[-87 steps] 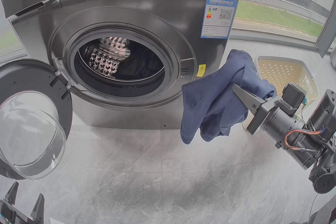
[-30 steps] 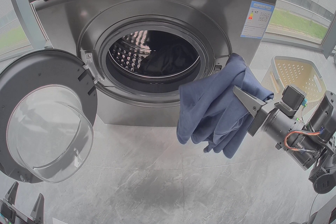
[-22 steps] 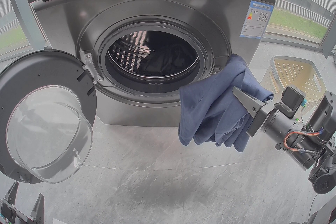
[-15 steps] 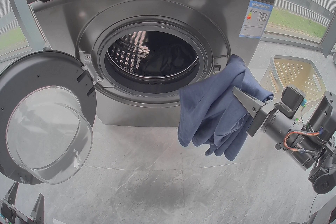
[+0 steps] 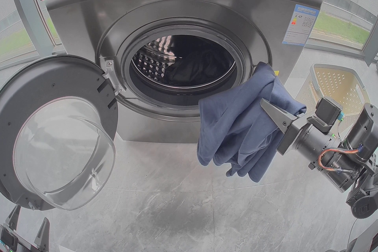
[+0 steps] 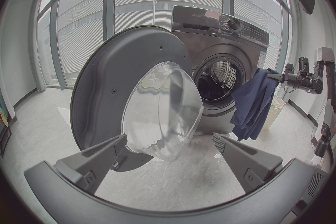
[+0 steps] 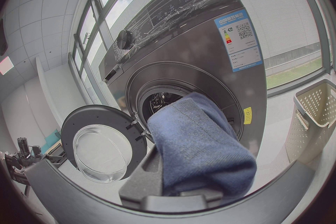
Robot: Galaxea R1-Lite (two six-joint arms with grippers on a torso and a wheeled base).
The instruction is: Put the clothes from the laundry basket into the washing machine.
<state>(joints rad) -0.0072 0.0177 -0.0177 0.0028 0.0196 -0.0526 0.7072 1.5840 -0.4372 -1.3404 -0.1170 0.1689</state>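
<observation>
Mid-transfer: gripping blue garment (image 5: pixel 236 123) in right gripper (image 5: pixel 280 115), clamped tight on a bunched fold, cloth hanging in the air just beside the open port of the washing machine (image 5: pixel 189 0), not yet inside. Counting dark clothing (image 5: pixel 197 67) in the drum as done; judging laundry basket (image 5: pixel 338 83), right of the machine, empty as far as visible. Holding nothing in left gripper (image 6: pixel 168 151), low and spread open; remaining: feed garment past swung-out door (image 5: pixel 51 87), release.

Limp blue garment (image 5: pixel 232 123) hanging before open washing machine (image 5: pixel 189 8), beige laundry basket (image 5: pixel 334 66) beside
</observation>
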